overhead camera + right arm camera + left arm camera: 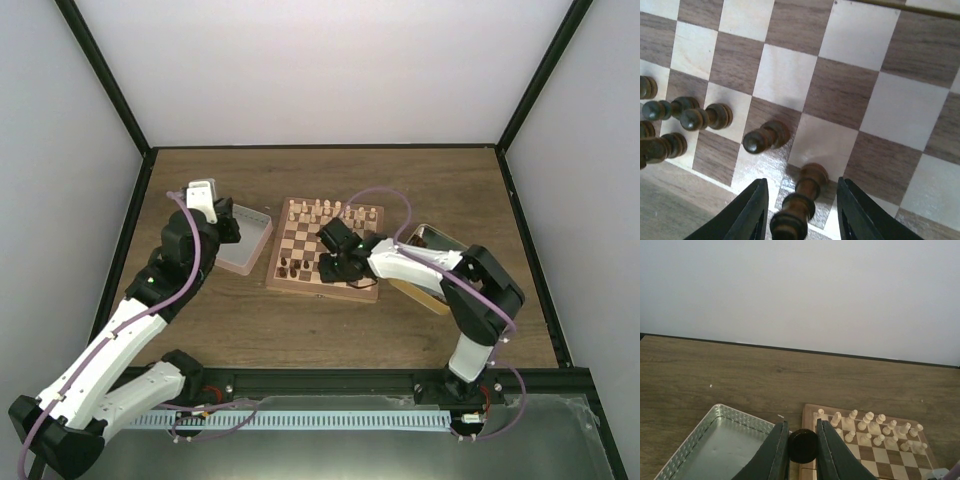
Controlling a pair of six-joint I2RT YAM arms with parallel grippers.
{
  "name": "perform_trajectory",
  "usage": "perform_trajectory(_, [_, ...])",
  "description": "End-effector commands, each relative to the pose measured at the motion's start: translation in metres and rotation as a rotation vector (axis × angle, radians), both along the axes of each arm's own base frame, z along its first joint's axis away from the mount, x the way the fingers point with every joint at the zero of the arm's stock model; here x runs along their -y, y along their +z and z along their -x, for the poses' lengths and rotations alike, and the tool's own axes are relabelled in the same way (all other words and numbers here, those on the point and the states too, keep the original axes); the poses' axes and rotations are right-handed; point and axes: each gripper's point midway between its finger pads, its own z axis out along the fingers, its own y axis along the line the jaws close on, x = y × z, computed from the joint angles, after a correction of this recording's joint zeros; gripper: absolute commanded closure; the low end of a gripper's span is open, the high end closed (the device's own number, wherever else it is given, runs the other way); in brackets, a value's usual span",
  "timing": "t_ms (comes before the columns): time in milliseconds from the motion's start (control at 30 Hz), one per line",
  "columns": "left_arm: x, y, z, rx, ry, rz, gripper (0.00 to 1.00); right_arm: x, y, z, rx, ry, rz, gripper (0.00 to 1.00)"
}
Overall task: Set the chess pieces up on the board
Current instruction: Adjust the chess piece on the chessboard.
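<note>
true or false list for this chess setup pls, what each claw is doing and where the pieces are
1. The left claw is shut on a small dark piece. True.
2. The cream pieces stand on the rows of the board nearest the arm bases. False: they stand along the far rows, and the dark ones are on the near side.
3. The right claw has its fingers apart on either side of a dark chessman that stands on the board. True.
4. The metal tin below the left claw is piled with chessmen. False: no pieces show in the part of it in view.
</note>
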Motion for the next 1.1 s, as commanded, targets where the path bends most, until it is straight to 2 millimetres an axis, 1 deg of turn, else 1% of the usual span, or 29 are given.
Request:
perform_trajectory(0, [0.0,0.0,-0.002,0.007,0.0,0.015,0.96,-0.012,0.007,-0.015,0.079,0.039,0.031,0.62])
perform_trajectory(100, [0.0,0.0,-0.003,0.006,0.001,0.016,0.96,-0.014,0.0,-0.017,0.093,0.063,0.071,0.63])
perform_trajectory(233, [0.0,-0.001,-0.003,0.005,0.001,0.017,0.96,-0.015,-0.007,-0.015,0.102,0.088,0.114,0.69])
perform_trajectory(300, [0.0,-0.001,-0.003,0.005,0.001,0.016,0.96,-0.014,-0.011,-0.014,0.103,0.092,0.137,0.7])
perform_trajectory(467, [0.0,-0.002,-0.003,0.001,0.0,0.017,0.95,-0.007,-0.017,-0.007,0.095,0.099,0.196,0.8])
perform_trajectory(567, [0.0,-0.003,-0.004,-0.001,0.0,0.019,0.95,-0.001,-0.016,-0.002,0.088,0.096,0.224,0.85])
perform_trajectory(800, [0.0,-0.003,-0.004,-0.002,-0.002,0.024,0.95,0.004,-0.014,0.01,0.065,0.101,0.217,0.86])
perform_trajectory(967, [0.001,-0.003,-0.004,-0.004,-0.007,0.028,0.95,0.006,-0.017,0.017,0.043,0.103,0.206,0.86])
perform_trajectory(1033, [0.001,-0.003,-0.005,-0.004,-0.008,0.03,0.95,0.004,-0.016,0.017,0.045,0.105,0.197,0.83])
perform_trajectory(1067, [0.002,-0.004,-0.005,-0.007,-0.012,0.03,0.95,0.003,-0.015,0.015,0.047,0.1,0.19,0.8])
